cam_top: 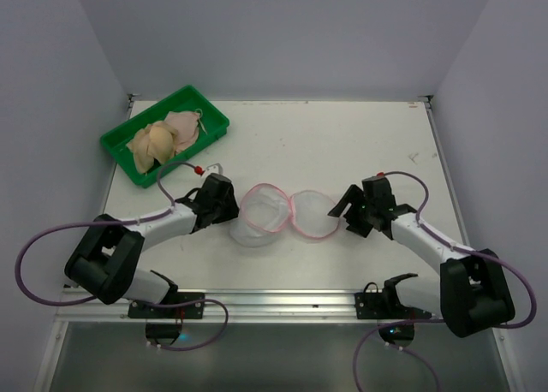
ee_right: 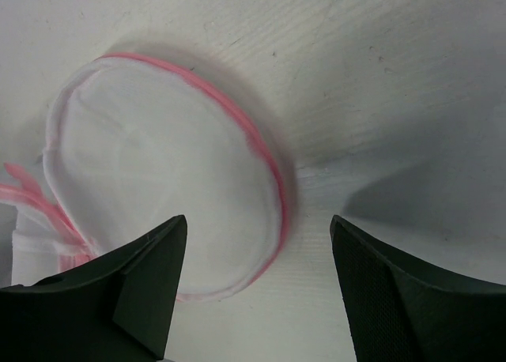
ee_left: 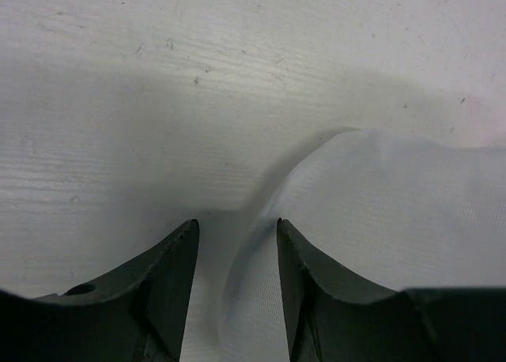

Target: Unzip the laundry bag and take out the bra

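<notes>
The laundry bag (cam_top: 287, 214) lies unzipped on the table, spread into two round white mesh halves with pink trim. My left gripper (cam_top: 233, 214) is at the left half's edge. In the left wrist view its jaws (ee_left: 237, 228) stand apart, with the mesh (ee_left: 395, 212) edge lying between and under them. My right gripper (cam_top: 341, 212) is open at the right half's rim. In the right wrist view the pink-trimmed mesh (ee_right: 158, 188) lies under the left finger of the wide gripper (ee_right: 257, 224). The beige bra (cam_top: 152, 144) rests in the green tray, out of the bag.
The green tray (cam_top: 211, 107) stands at the back left, with a pale pink garment (cam_top: 181, 125) beside the bra. The small red and white thing just in front of the tray is part of my left gripper's camera and cable. Purple cables loop off both arms near the table's front edge.
</notes>
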